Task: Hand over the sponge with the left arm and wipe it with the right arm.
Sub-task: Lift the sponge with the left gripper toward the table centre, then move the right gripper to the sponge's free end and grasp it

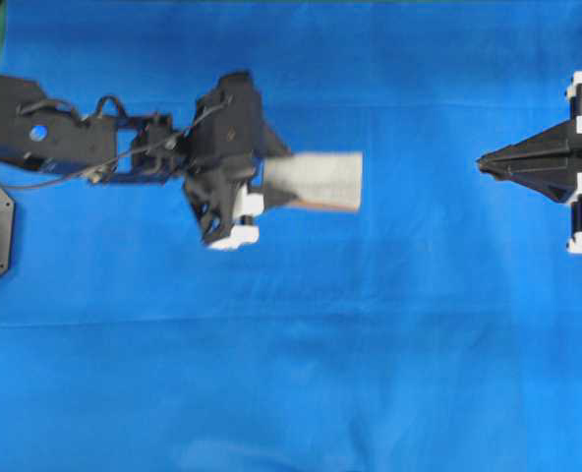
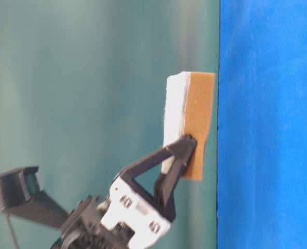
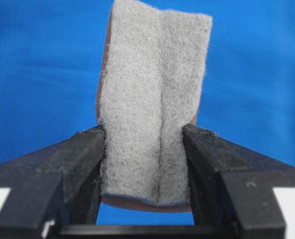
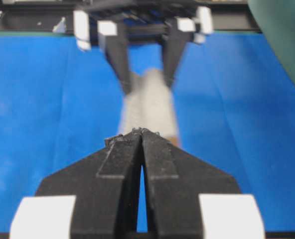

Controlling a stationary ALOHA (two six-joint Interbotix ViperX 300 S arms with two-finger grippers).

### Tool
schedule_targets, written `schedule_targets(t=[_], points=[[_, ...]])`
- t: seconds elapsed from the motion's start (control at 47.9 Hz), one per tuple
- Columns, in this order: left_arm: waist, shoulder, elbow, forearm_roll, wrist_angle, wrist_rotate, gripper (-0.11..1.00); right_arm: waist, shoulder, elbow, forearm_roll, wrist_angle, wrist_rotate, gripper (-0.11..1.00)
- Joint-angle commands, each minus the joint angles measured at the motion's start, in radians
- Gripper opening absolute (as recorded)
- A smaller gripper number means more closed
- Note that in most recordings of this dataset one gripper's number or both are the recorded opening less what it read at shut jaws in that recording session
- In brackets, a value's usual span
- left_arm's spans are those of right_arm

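Two grippers face each other over your blue cloth point(image 1: 291, 374), and only one of them carries anything. Nearest to you in the left wrist view, the left gripper point(image 3: 146, 149) has its two black fingers point(image 3: 82, 154) pressed against the sides of the sponge point(image 3: 152, 89), squeezing a crease down its grey fuzzy face. A thin orange-brown edge shows along the sponge's left side and under its lower end.

From overhead, you see the left arm point(image 1: 65, 138) reaching in from the left edge, its gripper point(image 1: 257, 187) grasping the sponge point(image 1: 316, 179) by one end while the free end points right, toward the other arm. The picture is slightly blurred around this gripper. The table-level view shows the sponge point(image 2: 192, 122) clear of the cloth point(image 2: 270, 124), white layer on one side, orange-brown layer on the other, with a black finger point(image 2: 182, 150) clamped across it.

Farther right, well apart from the sponge, the right gripper point(image 1: 483, 163) sits at the right edge with its pointed tip aimed left. Its own wrist view shows its fingers point(image 4: 122, 164) closed together tip to tip, grasping nothing, with the sponge point(image 4: 147, 107) and the left gripper point(image 4: 143, 74) blurred beyond.
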Motion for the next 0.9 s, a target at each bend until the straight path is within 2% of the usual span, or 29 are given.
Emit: schedule_targets(t=[0.0, 0.125, 0.397, 0.689, 0.815, 0.877], points=[[-0.04, -0.034, 0.003, -0.002, -0.012, -0.038, 0.4, -0.002, 0.009, -0.026, -0.002, -0.006, 0.0, 0.0], [-0.074, -0.034, 0.006, -0.002, -0.015, -0.064, 0.4, -0.002, 0.012, -0.028, -0.002, -0.009, 0.003, 0.0], [-0.077, -0.029, -0.002, -0.002, -0.041, -0.061, 0.4, 0.015, 0.049, -0.051, 0.009, -0.012, 0.015, 0.0], [-0.072, -0.028, 0.0, -0.002, -0.043, -0.061, 0.4, 0.072, 0.221, -0.137, 0.012, -0.057, 0.017, 0.0], [-0.067, -0.028, 0.002, -0.002, -0.043, -0.061, 0.4, 0.089, 0.295, -0.172, 0.011, -0.089, 0.044, 0.01], [-0.067, -0.026, 0.003, -0.002, -0.043, -0.06, 0.4, 0.1, 0.333, -0.19, 0.011, -0.104, 0.061, 0.12]])
